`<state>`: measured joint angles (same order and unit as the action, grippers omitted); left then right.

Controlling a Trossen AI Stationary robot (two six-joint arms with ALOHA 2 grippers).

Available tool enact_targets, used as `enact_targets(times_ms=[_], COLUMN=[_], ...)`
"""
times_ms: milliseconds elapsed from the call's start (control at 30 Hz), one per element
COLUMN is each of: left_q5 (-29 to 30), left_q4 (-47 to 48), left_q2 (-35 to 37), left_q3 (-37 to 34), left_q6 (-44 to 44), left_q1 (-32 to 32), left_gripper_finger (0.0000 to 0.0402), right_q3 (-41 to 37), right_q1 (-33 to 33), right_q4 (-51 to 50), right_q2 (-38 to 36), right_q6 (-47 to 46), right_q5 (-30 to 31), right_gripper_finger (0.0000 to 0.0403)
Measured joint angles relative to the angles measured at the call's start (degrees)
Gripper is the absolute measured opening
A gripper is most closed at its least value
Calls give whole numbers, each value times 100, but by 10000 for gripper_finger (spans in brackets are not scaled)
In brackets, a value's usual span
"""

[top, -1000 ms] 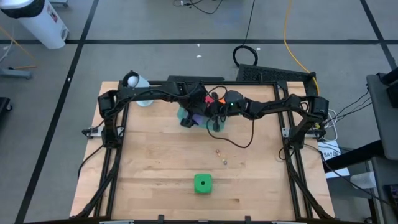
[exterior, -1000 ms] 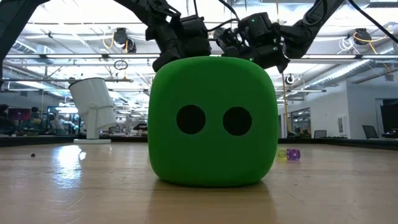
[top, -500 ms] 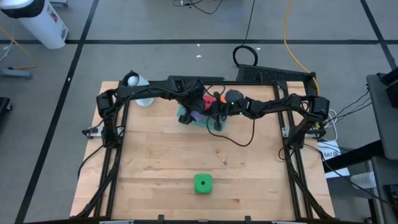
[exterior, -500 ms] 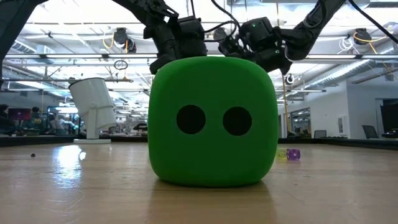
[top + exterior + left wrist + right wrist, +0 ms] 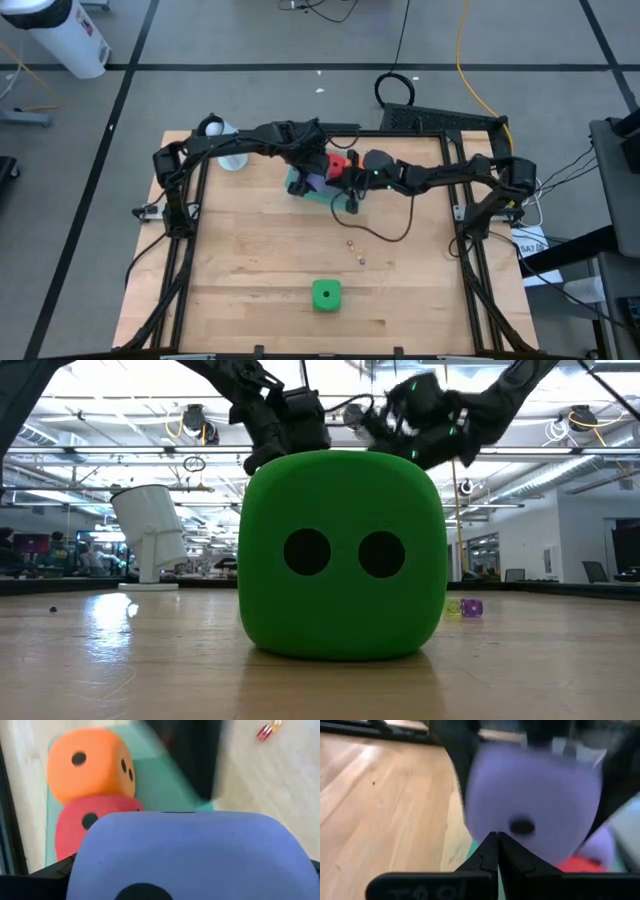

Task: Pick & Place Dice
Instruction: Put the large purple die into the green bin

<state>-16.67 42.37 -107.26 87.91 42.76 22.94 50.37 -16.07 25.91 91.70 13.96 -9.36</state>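
Right gripper (image 5: pixel 350 196) shifted — it holds nothing.

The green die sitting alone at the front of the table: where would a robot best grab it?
Probably from straight above, closing on two opposite flat side faces near mid-height. The green die rests flat and square on the wooden table with open space all round, so either tool could descend freely. Its corners are rounded, so gripping the face centres should hold better than the edges.

Green die (image 5: pixel 326 294) with 2 dark pips facing the low camera; orange die (image 5: pixel 90 762), red die (image 5: pixel 87 827), purple die (image 5: pixel 190 855), teal tray (image 5: pixel 150 775).
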Motion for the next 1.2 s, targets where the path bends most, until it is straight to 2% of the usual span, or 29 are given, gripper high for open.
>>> enact_targets(times_ms=[133, 333, 400, 567, 767, 1200], left_q5=[-119, -146, -110, 86, 345, 106], left_q4=[-5, -87, -62, 1, 195, 167], left_q2=[-7, -15, -24, -31, -35, -15], left_q3=[-15, -17, -17, -28, -32, -39], left_q6=[-8, 170, 231, 400, 461, 658], left_q1=[56, -119, -181, -389, -301, -202], left_gripper_finger=[398, 398, 399, 398, 396, 396], right_q3=[27, 281, 339, 590, 731, 763], right_q1=[286, 143, 59, -106, -147, -259], right_q4=[347, -267, -169, -430, -514, -577], right_q2=[-262, -281, -151, 80, 377, 469], right_q6=[398, 384, 371, 283, 301, 317], right_q5=[610, 643, 567, -222, -272, -582], right_gripper_finger=[0, 0, 0, 0, 0, 0])
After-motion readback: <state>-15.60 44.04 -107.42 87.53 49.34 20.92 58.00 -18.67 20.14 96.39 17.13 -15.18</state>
